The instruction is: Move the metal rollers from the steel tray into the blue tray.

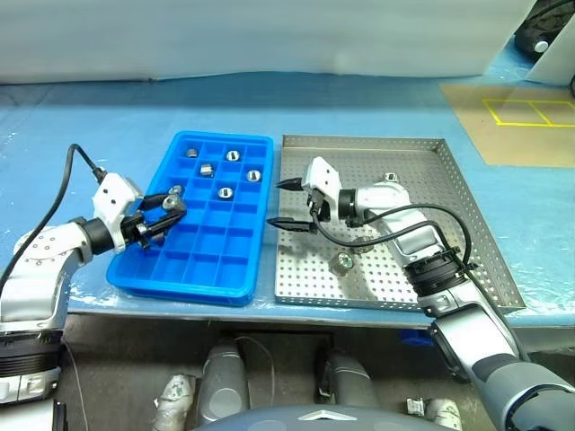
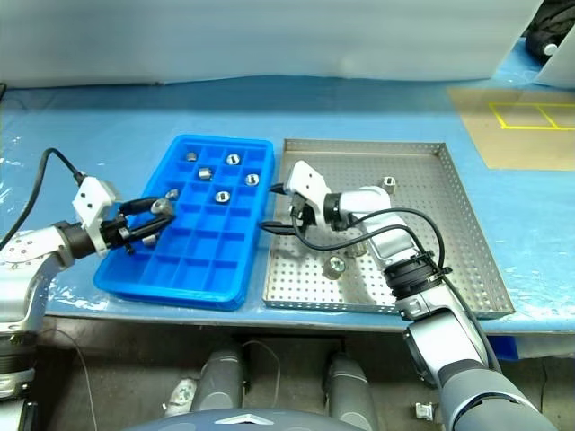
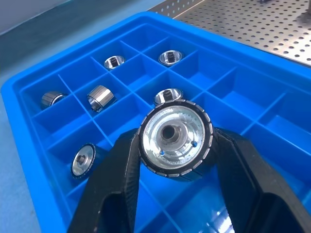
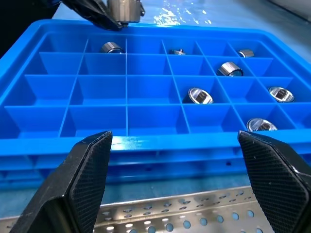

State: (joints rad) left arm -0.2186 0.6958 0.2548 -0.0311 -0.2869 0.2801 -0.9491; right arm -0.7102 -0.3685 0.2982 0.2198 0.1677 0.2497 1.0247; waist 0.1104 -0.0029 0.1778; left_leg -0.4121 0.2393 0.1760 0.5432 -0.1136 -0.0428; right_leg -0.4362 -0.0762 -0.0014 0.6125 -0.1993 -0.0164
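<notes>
Risk at the left first: roller (image 3: 175, 140) pinched edge-on in the left gripper (image 1: 167, 213), hanging over the blue tray (image 1: 235, 280) near its 9 o'clock rim; could land on a divider wall and tip across two cells if let go off-centre, or bounce out over the low rim onto the bench (image 1: 108, 117); could also drop into a cell already taken, since six rollers (image 1: 225, 192) lie in the cells toward 12 o'clock, one per cell; empty cells lie just below and toward 6 o'clock, so likely a safe drop there. Left gripper fingers (image 3: 114, 189) partly open, clamping the roller's ribbed rim on both sides, hollow centre facing the wrist view. Further right, right gripper (image 1: 293, 205) spread to its widest, holding nothing, pointing at the blue tray's 3 o'clock wall from over the steel tray (image 1: 467, 202) at its 9 o'clock edge; risk of nudging the blue tray's wall if carried further that way. Still in the steel tray: two rollers (image 1: 344, 261) near 6 o'clock beside the right arm, another (image 1: 391, 178) near 12 o'clock.
</notes>
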